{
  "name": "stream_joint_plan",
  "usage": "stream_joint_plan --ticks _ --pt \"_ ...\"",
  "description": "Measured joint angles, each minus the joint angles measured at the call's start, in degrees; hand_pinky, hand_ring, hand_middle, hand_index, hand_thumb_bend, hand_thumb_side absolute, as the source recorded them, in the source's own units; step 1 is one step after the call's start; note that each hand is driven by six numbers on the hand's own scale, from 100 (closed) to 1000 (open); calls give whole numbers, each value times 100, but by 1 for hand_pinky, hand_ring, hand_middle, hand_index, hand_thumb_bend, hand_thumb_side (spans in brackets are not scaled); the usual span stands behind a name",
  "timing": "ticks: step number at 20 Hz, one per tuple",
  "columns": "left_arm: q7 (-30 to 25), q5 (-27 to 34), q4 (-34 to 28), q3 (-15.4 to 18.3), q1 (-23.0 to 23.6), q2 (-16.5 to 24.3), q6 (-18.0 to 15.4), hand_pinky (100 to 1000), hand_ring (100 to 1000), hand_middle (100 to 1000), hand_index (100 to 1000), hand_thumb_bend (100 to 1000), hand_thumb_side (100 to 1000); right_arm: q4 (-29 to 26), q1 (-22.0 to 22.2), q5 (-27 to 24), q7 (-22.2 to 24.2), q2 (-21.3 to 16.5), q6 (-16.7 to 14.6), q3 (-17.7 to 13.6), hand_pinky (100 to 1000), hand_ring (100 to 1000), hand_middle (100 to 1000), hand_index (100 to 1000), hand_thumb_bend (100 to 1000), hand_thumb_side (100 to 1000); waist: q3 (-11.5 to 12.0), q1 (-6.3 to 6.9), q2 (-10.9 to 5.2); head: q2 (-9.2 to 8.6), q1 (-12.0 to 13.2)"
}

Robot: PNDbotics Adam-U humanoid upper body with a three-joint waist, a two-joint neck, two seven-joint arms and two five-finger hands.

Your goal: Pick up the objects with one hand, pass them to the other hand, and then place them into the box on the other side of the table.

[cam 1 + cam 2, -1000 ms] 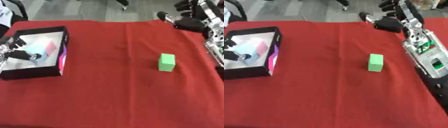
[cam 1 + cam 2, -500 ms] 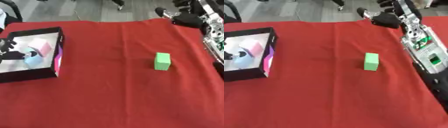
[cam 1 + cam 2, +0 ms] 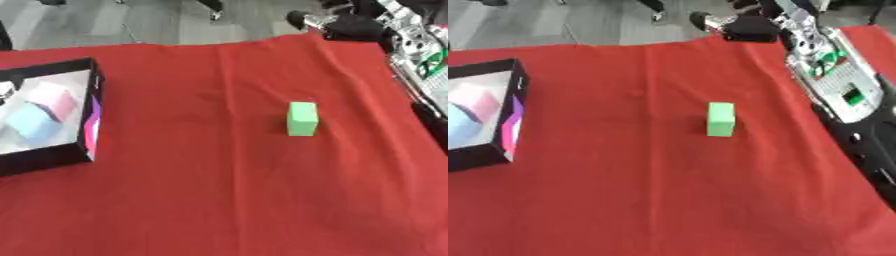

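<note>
A green block (image 3: 302, 119) stands alone on the red cloth, right of the middle. At the left edge sits a black box (image 3: 92, 120) with a pink block (image 3: 52, 97) and a light blue block (image 3: 33, 125) inside. My right hand (image 3: 750, 30) is a dark shape hovering past the far right corner of the cloth, well beyond the green block and touching nothing. Only a sliver of my left hand (image 3: 5, 91) shows at the picture's left edge, over the box.
The right forearm (image 3: 837, 85), silver with green parts, runs along the right side of the red cloth (image 3: 201, 200). Grey floor and dark chair legs lie beyond the far edge.
The whole picture has slid leftward, so the camera has moved. The green block and the box keep their places on the cloth. The left hand now shows only at the edge.
</note>
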Motion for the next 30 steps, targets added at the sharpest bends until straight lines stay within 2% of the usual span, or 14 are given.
stream_joint_plan --ticks 6,11,15,22,26,27,28,30 --pt "510 706 -426 3 160 0 -271 817 715 672 769 502 622 275 -171 362 1521 -363 -159 27 882 853 769 855 613 329 19 -12 0 0 -130" --pt "627 879 -515 -7 190 0 -294 817 713 669 767 504 624 461 -293 768 2585 -668 -538 84 896 868 788 863 616 298 21 -38 0 0 -196" --pt "653 940 -538 -17 190 0 -312 818 713 667 764 503 621 559 -309 1051 3249 -829 -793 159 904 873 796 867 621 272 21 -38 0 0 -264" --pt "663 958 -541 -21 190 0 -309 818 713 661 761 499 618 624 -272 1487 3955 -933 -1079 328 916 886 810 873 636 209 34 -38 0 0 -345" --pt "669 958 -541 -29 190 0 -299 818 712 656 758 495 616 661 -265 1804 4156 -938 -1168 466 924 895 819 879 634 184 42 -38 0 0 -371" --pt "670 957 -541 -37 190 0 -294 818 712 656 757 494 615 678 -265 1895 4182 -938 -1176 516 925 897 822 880 661 168 42 -38 0 0 -377" --pt "671 957 -541 -46 190 0 -290 818 713 655 757 492 615 701 -265 1994 4189 -938 -1176 573 926 900 823 881 633 196 39 -39 0 0 -379" --pt "663 952 -541 -56 190 0 -278 818 713 654 756 490 614 763 -272 2178 4181 -938 -1167 705 927 902 823 883 636 192 32 -50 0 0 -381"
